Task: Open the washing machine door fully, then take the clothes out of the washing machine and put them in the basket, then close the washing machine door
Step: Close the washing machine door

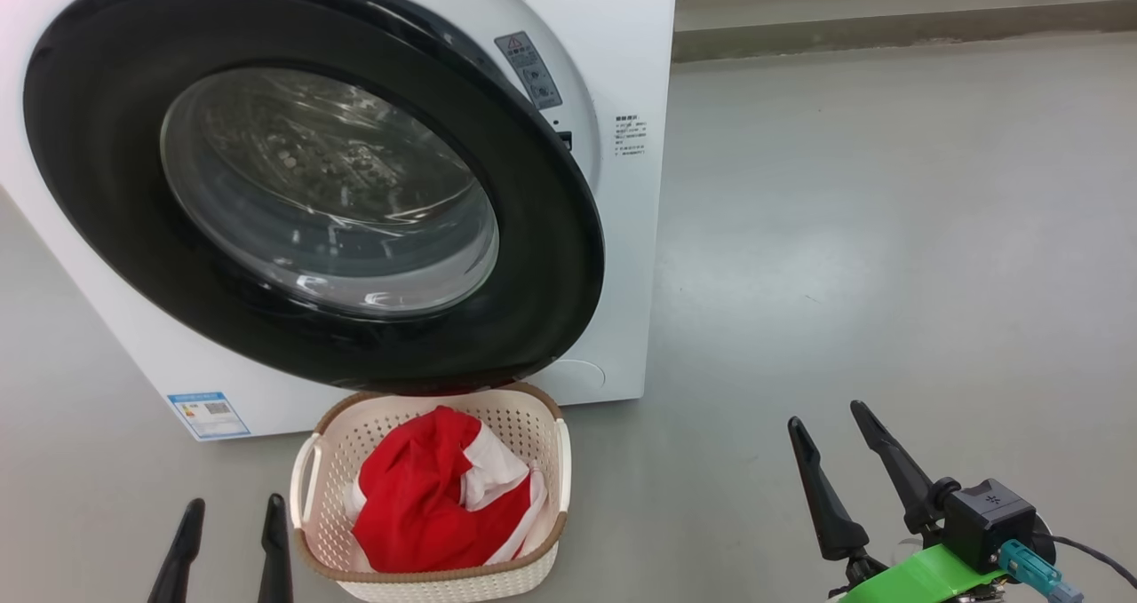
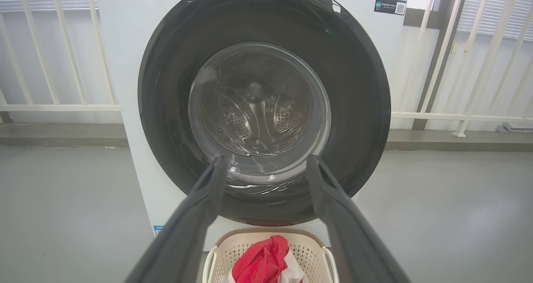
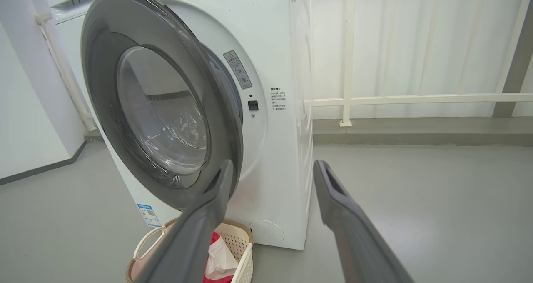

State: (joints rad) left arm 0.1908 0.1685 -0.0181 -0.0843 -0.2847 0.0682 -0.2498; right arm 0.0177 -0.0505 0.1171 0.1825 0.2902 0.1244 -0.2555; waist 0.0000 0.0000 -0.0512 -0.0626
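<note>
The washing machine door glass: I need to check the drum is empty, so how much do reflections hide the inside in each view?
Left wrist view: streaky highlights low on the washing machine door, yet the drum shows its perforated steel through it. Head view: reflections smear the glass. Right wrist view: glass seen aslant, pale reflections, inside unreadable.

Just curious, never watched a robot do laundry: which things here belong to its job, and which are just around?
Job: washing machine; washing machine door, ajar; basket; red clothes inside it.
Just around: white railing; grey floor; blue label on the machine.
</note>
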